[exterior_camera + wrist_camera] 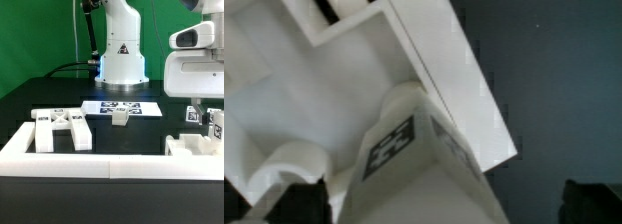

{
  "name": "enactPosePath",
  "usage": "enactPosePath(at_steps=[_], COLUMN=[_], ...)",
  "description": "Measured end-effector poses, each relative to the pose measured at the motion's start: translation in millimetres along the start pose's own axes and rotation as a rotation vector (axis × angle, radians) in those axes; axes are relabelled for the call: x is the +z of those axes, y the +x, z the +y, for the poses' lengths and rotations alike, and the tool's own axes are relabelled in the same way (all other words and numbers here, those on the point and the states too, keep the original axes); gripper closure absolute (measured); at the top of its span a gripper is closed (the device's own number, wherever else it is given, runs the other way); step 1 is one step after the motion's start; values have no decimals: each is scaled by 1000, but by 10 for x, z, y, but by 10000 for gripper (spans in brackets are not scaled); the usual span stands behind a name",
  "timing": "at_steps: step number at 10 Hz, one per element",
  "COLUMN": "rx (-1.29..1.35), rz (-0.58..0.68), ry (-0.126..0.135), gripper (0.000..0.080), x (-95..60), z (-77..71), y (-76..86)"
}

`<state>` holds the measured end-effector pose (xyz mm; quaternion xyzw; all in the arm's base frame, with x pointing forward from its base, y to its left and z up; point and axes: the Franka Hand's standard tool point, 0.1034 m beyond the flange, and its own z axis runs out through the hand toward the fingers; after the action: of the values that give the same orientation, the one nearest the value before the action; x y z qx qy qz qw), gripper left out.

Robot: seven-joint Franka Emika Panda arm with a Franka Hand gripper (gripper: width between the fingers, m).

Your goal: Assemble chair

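The chair is in loose white pieces. The X-braced panel (62,128) lies flat at the exterior view's left, behind the border wall. A small notched block (120,117) stands by the marker board. More chair pieces (193,147) sit at the exterior view's right, one with a black-and-white tag (213,127). My gripper (206,113) hangs right over these pieces. In the wrist view a tagged white piece (395,143) fills the space between the jaws of my gripper (438,208). The dark fingertips (288,202) stand wide apart, with a gap on one side of the piece. The gripper is open.
The long low white border wall (100,160) runs along the front. The marker board (122,106) lies flat in front of the robot's white base (120,55). The table (40,95) is black, with a green backdrop behind.
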<state>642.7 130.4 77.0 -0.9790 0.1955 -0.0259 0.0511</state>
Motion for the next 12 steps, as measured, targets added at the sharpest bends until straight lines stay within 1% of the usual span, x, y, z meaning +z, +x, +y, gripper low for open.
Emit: enactPosePath(at_steps=[4, 7, 9, 10, 12], rx=[-320, -406, -404, -403, -383], rz=[2, 3, 3, 3, 3], ry=[-5, -14, -14, -15, -14], gripper=[150, 150, 415, 510, 510], x=[-1, 2, 7, 7, 8], z=[31, 11, 24, 31, 32], y=[19, 4, 10, 14, 14])
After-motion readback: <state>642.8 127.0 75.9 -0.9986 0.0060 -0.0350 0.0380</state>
